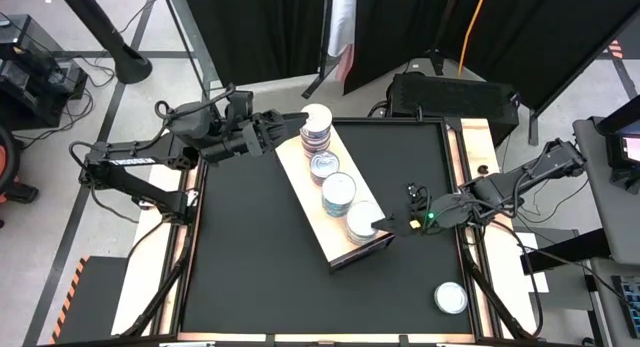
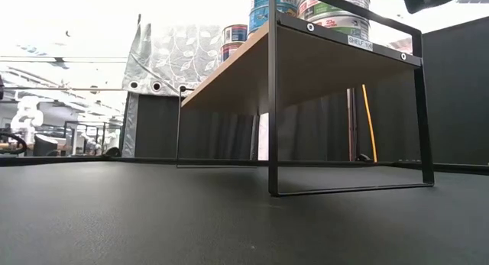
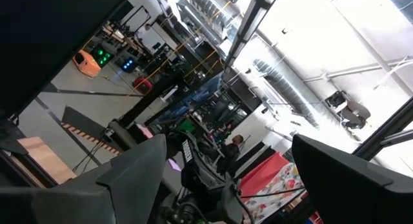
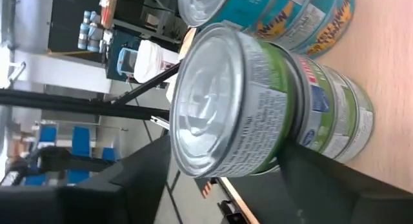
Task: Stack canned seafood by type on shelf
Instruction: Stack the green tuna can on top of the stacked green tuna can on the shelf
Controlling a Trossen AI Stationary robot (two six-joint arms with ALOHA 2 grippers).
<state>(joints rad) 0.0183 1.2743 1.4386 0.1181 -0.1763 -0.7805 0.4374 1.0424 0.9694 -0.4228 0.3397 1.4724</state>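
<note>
Green-labelled tin (image 4: 251, 108) sits between the right gripper's (image 4: 213, 179) spread fingers

Setting: a robotics lab or industrial test hall. The black desk (image 1: 300, 287) sits on a bare concrete floor (image 1: 60, 287), hemmed by black curtains (image 1: 250, 27) and loose cables (image 1: 150, 17). The left wrist view shows a high ceiling with exposed ducting (image 3: 284, 88), bright strip lights and equipment racks. A hazard-striped marking (image 1: 75, 282) lies beside the rig.
</note>
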